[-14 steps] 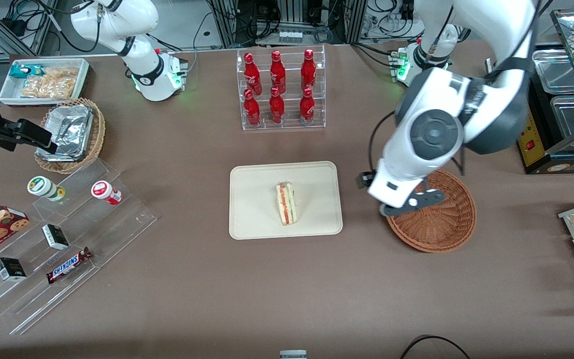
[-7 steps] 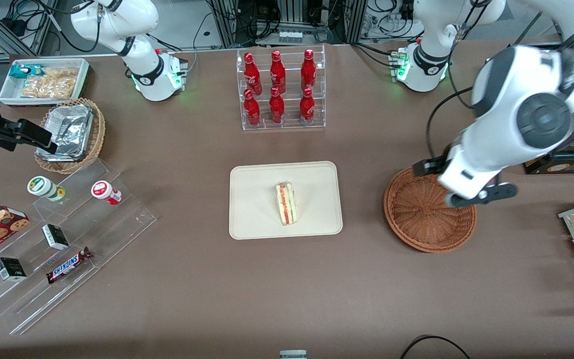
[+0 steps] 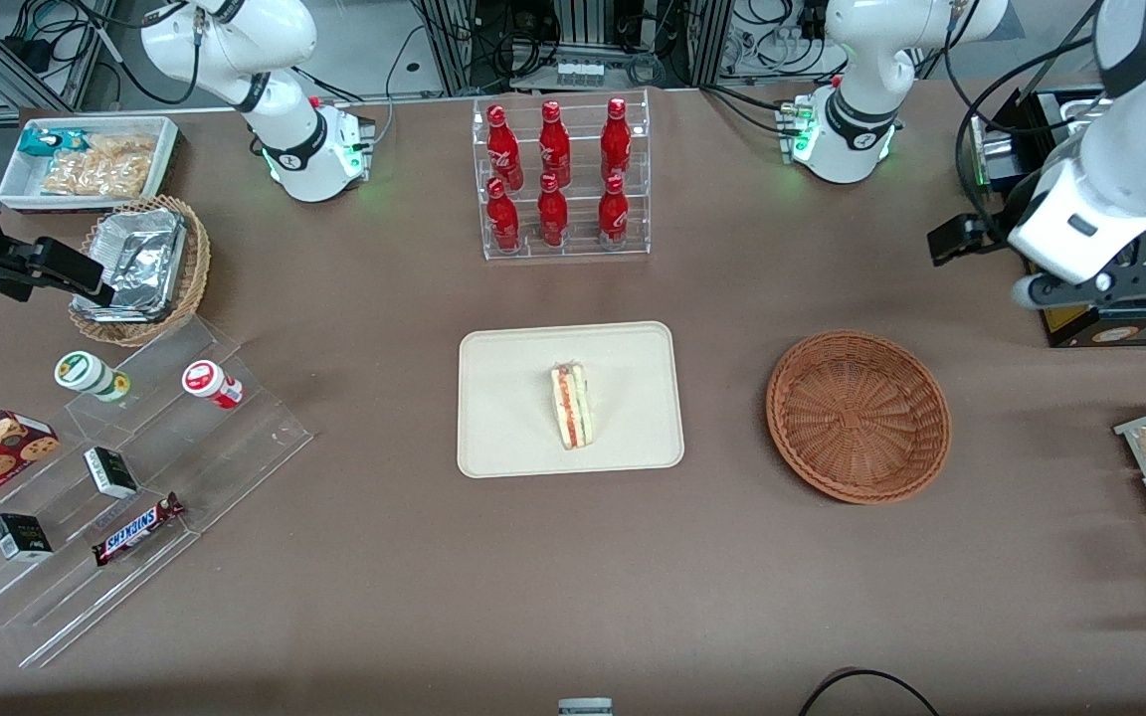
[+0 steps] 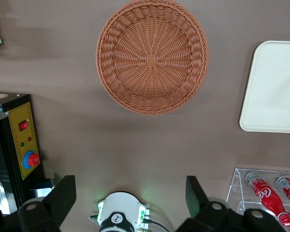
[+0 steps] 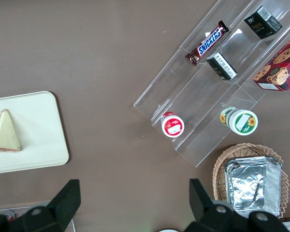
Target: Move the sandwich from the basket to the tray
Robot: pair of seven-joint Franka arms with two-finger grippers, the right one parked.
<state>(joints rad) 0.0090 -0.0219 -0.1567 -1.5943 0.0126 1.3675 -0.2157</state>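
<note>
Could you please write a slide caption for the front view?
Sandwich rests on the tray, basket empty, open claw raised near the working arm's end.

Reddish-brown woven basket [image 3: 859, 416]; beige tray [image 3: 513, 398]; end effector [image 4: 130, 193] black.

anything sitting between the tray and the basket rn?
Nothing: only bare brown table between the tray and the basket, clear in the front view. The open pincer is up by the black box.
</note>
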